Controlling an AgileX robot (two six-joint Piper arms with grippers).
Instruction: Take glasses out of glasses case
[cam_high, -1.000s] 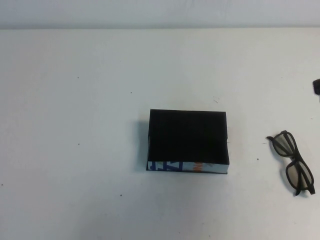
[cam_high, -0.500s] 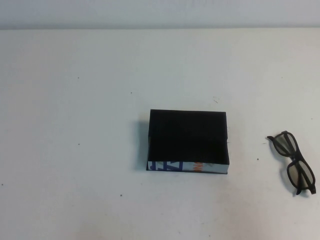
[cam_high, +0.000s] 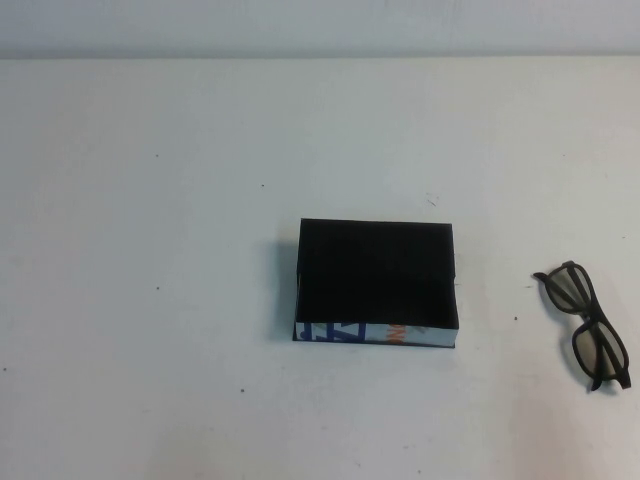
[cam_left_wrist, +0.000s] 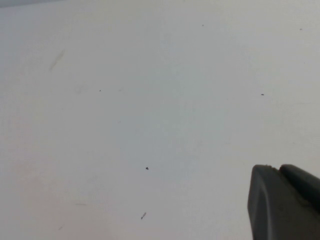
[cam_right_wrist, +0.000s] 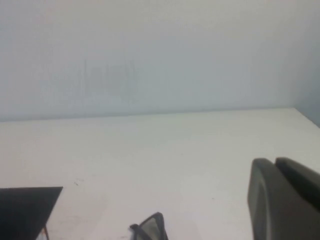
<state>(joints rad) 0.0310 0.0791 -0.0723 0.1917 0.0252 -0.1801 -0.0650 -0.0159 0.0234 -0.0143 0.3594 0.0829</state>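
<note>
The glasses case (cam_high: 378, 280), a shallow black box with a white front wall bearing blue letters and an orange mark, sits open at the table's middle, and nothing shows inside it. The dark-framed glasses (cam_high: 588, 322) lie on the table to its right, apart from it. Neither gripper shows in the high view. My left gripper (cam_left_wrist: 277, 170) is shut and empty over bare table. My right gripper (cam_right_wrist: 274, 162) is shut and empty, raised above the table. The right wrist view catches a corner of the case (cam_right_wrist: 25, 210) and part of the glasses (cam_right_wrist: 150, 227).
The white table (cam_high: 150, 250) carries only small dark specks. A pale wall (cam_right_wrist: 160, 55) rises behind the table's far edge.
A dark bit of my right gripper at the high view's right edge one second ago has left the picture. The case and glasses have not moved.
</note>
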